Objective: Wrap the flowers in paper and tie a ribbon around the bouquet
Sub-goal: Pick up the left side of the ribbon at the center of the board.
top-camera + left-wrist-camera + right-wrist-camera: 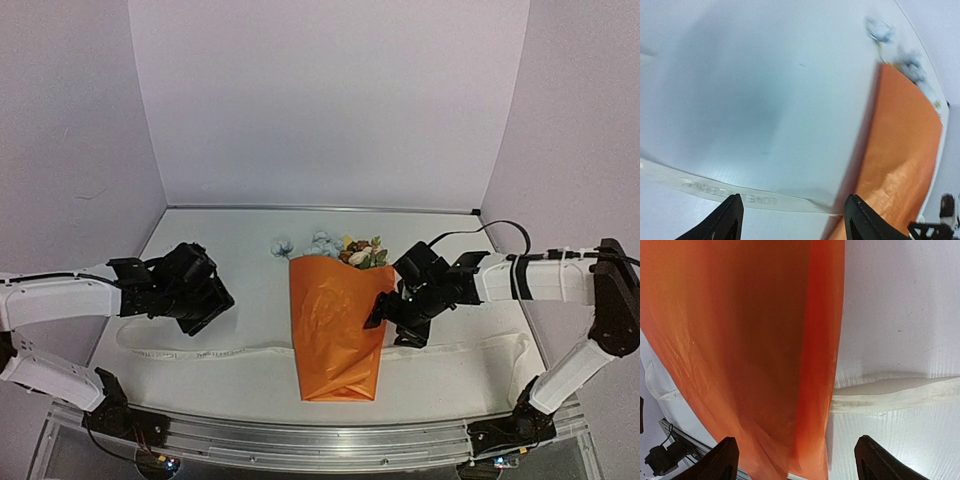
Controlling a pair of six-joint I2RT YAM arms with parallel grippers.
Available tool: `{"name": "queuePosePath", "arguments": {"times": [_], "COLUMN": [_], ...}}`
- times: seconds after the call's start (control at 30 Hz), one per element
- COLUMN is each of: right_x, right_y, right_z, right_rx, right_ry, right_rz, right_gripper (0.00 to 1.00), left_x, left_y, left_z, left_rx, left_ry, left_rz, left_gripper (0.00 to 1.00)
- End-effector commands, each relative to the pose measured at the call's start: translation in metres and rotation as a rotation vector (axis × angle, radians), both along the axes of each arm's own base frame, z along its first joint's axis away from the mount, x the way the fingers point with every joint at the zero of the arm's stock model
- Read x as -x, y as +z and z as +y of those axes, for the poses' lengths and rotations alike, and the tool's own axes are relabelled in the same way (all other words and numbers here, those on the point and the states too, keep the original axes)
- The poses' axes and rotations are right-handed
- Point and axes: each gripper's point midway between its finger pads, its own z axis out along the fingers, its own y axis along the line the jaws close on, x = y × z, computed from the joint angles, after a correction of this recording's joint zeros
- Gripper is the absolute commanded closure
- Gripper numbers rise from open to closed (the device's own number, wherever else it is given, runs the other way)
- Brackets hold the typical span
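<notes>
Top external shows the bouquet [335, 325] lying long-axis front to back, just left of the right gripper [392, 328], fingers spread. The ribbon [200, 352] crosses beneath it sideways, passing under the left gripper [212, 315], also spread and farther off.

One bouquet [335, 325]; one ribbon [250, 352]; left gripper [792, 212] and right gripper [796, 460], two.

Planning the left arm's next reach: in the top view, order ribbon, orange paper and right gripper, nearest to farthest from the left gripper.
1. Ribbon, close by the left gripper's near side.
2. Orange paper, table centre.
3. Right gripper, at the paper's far edge.
</notes>
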Motion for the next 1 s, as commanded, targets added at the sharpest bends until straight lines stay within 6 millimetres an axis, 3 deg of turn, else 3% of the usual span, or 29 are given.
{"name": "queuePosePath", "arguments": {"times": [0.0,0.13,0.27,0.57,0.73,0.87,0.97], "right_x": [0.008,0.008,0.007,0.009,0.012,0.015,0.015], "right_y": [0.007,0.015,0.022,0.025,0.026,0.026,0.026], "right_z": [-0.013,-0.009,-0.003,0.003,-0.001,-0.003,-0.005], "right_rx": [0.06,0.034,-0.003,-0.042,-0.049,-0.053,-0.053], "right_ry": [0.1,0.143,0.165,0.174,0.169,0.16,0.152], "right_rz": [-0.044,-0.053,-0.045,-0.015,-0.011,-0.003,-0.002], "right_gripper": [0.15,0.14,0.14,0.13,0.13,0.13,0.14], "left_x": [0.028,0.045,0.064,0.056,0.044,0.035,0.033], "left_y": [-0.022,-0.029,-0.034,-0.079,-0.085,-0.097,-0.106], "left_z": [0.111,0.158,0.184,0.202,0.206,0.204,0.201], "left_rx": [-0.194,-0.218,-0.305,-0.328,-0.33,-0.307,-0.298], "left_ry": [0.389,0.56,0.667,0.688,0.688,0.668,0.659], "left_rz": [0.074,0.089,0.134,0.28,0.289,0.311,0.329], "left_gripper": [0.27,0.27,0.27,0.29,0.33,0.46,0.7]}}
